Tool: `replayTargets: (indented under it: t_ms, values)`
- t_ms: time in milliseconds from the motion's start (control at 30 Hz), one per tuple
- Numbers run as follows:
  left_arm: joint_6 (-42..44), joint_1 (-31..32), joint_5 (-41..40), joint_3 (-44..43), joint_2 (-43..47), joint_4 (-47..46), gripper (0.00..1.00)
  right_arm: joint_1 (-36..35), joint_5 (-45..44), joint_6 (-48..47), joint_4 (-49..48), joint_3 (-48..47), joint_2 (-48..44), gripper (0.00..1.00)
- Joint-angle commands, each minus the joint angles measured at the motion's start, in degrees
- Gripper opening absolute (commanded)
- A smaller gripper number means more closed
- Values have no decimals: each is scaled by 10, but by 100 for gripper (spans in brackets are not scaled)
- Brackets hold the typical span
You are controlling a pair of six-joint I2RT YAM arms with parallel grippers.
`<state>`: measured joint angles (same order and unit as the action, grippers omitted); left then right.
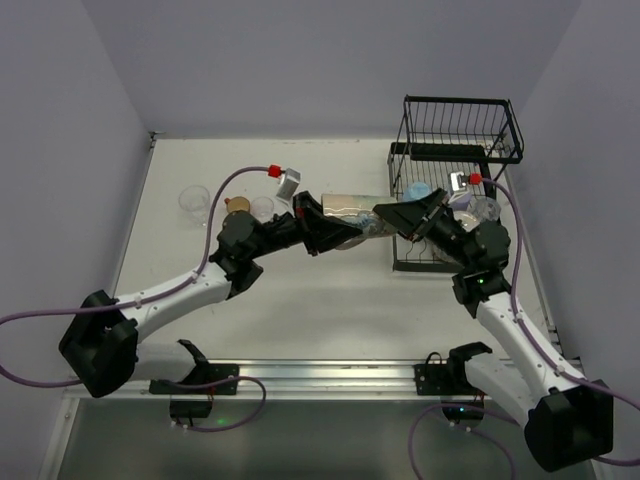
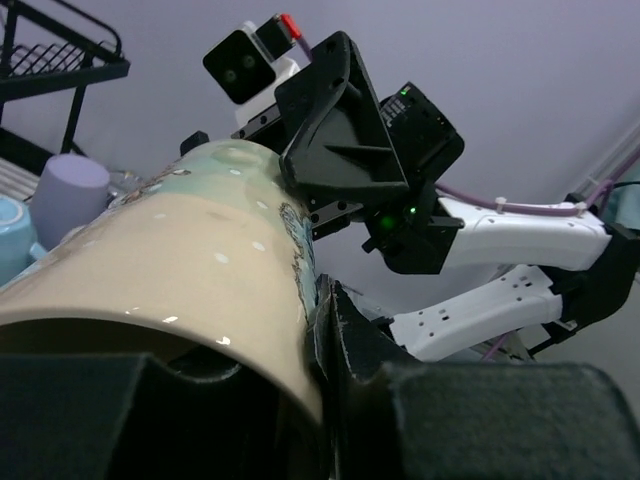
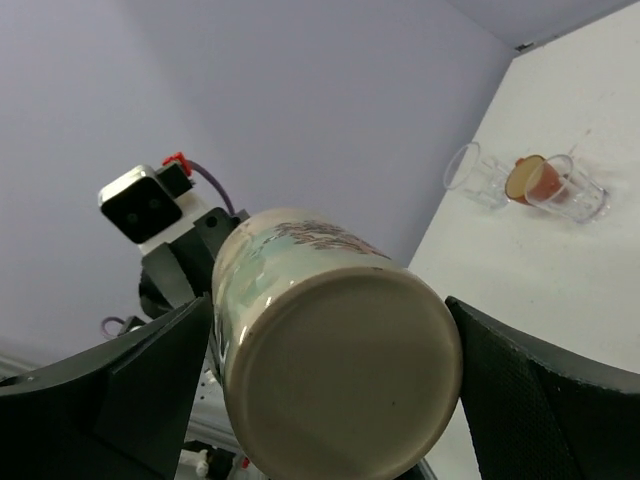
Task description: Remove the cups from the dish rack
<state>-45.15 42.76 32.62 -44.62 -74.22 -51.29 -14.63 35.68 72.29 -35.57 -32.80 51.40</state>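
A beige cup (image 2: 180, 270) is seen clamped between the left gripper (image 2: 220, 350) pads, its far end flanked by the right gripper (image 2: 265, 150). A lavender cup (image 2: 70, 195) and a light blue cup (image 2: 12, 240) are pictured left, in the dish rack (image 2: 60, 65), below its upper basket.

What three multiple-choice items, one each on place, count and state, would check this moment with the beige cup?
1. Where is the beige cup relative to the dish rack?
A: in its upper basket
B: in the air to its left, between the left gripper and the right gripper
C: in its lower tray

2. How many clear glasses sit on the table?
A: two
B: none
C: five

3. How does the right gripper stand?
A: shut on the cup
B: out of view
C: open, one finger either side of the cup's base

Key:
1 B, the top view shows it off the table with the left gripper shut on it.
2 A, clear glasses flank an orange cup.
3 C, gaps show beside the base.
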Motion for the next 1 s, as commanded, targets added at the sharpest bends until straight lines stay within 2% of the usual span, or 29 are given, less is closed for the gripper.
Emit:
replayTargets:
  t_ms: [0, 167, 267, 400, 567, 700, 800, 967]
  values:
    - [58, 4, -49, -30, 56, 38, 0, -2, -19, -66, 22, -8, -10, 99]
    - [140, 4, -88, -36, 135, 146, 0, 0, -61, -95, 59, -10, -27, 99]
    - [185, 3, -150, -31, 175, 224, 0, 0, -80, -101, 68, -12, -31, 99]
    - [233, 3, -249, -88, 155, 375, 0, 0, -104, -127, 119, -27, -33, 99]
    - [284, 4, -322, -246, -10, 577, 0, 0, -162, -204, 213, -53, -65, 99]
    - [308, 3, -422, -356, -134, 669, 0, 0, -193, -268, 310, -83, -88, 99]
    - [325, 0, -477, -430, -218, 716, 0, 0, -226, -315, 354, -94, -105, 99]
    - [340, -23, -491, -521, -324, 758, 0, 0, -257, -353, 391, -74, -133, 99]
